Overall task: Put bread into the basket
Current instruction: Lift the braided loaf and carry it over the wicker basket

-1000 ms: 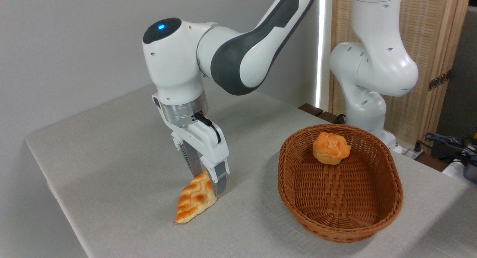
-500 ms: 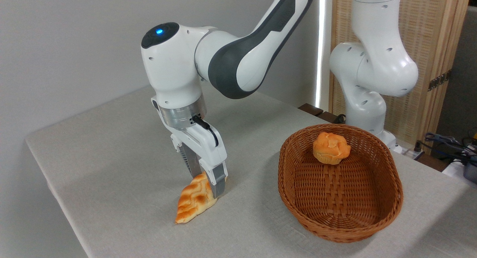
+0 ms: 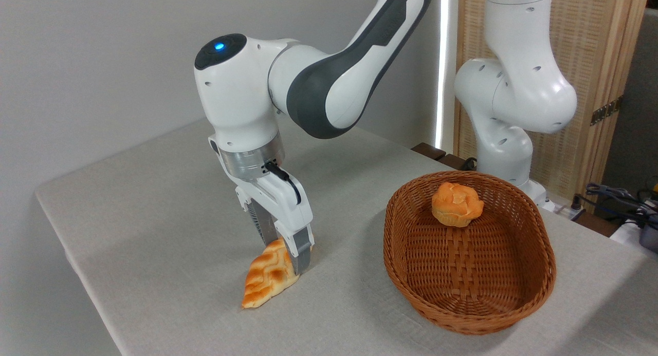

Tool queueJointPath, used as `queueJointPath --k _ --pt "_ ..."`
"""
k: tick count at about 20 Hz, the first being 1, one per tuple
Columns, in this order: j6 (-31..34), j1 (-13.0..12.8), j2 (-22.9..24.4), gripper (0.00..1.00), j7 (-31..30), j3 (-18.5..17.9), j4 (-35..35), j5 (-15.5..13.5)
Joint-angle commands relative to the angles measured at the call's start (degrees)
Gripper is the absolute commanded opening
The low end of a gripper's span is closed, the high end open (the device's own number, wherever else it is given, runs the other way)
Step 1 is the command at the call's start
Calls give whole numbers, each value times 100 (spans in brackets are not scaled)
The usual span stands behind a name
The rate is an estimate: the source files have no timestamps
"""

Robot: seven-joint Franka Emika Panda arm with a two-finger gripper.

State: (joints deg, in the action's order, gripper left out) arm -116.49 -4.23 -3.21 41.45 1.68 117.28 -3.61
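The gripper [image 3: 287,250] is open around the upper end of the bread [image 3: 268,275], whose lower tip touches the table [image 3: 154,202], left of the basket [image 3: 469,250] holding a small bun [image 3: 456,204].

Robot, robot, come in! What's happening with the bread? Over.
Gripper down on bread, fingers either side. Bread on table, left of basket. Bun already in basket. Path clear.
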Motion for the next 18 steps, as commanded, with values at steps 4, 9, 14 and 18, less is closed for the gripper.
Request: queueJointPath --k 4,9,14,18 --pt "-190 -7 -66 9 -58 16 14 -8" --pt "20 19 22 9 -41 16 -257 -43" --pt "1196 19 197 10 142 8 -1065 -61" --pt "2242 80 829 10 1335 -176 -1058 1"
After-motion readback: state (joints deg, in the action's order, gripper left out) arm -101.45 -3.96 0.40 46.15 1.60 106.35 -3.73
